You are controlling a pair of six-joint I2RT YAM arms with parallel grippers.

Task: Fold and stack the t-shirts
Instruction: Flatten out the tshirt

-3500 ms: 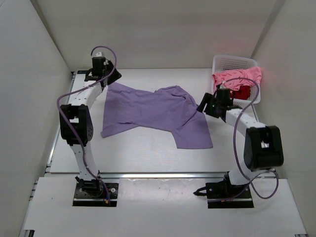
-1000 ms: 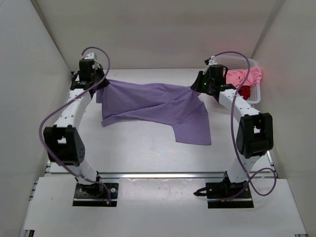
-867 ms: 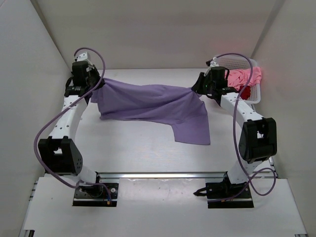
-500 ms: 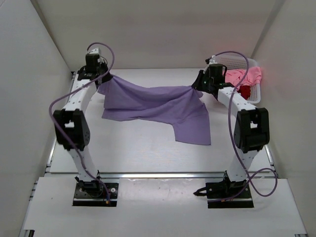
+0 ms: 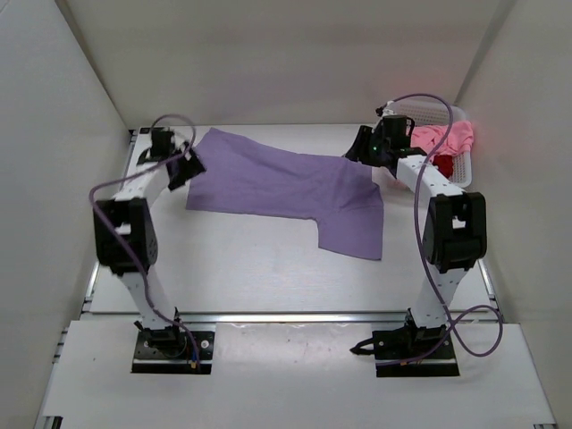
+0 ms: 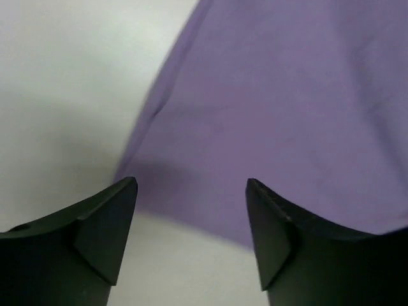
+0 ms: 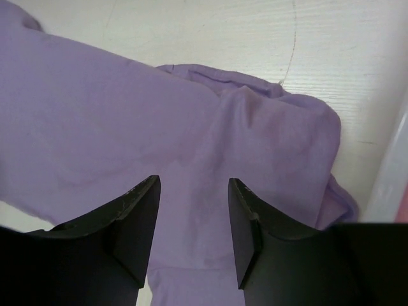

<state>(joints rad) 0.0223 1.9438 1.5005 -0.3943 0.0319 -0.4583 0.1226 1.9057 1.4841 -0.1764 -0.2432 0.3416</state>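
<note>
The lavender t-shirt (image 5: 286, 183) lies spread flat, left of the basket (image 5: 442, 107).
The right gripper (image 7: 194, 182) hangs, jaws apart, over its corner nearest the basket; the left gripper (image 6: 191, 185), jaws apart too, over the edge farthest from it.

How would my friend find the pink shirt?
At the far right corner of the table stands a white basket. The pink shirt is bunched inside it. It is bright pink, unlike the purple shirt spread on the table and the dark red shirt tucked beside it.

Plain white walls (image 5: 268, 63) enclose a white table (image 5: 250, 268) under soft even light
</note>
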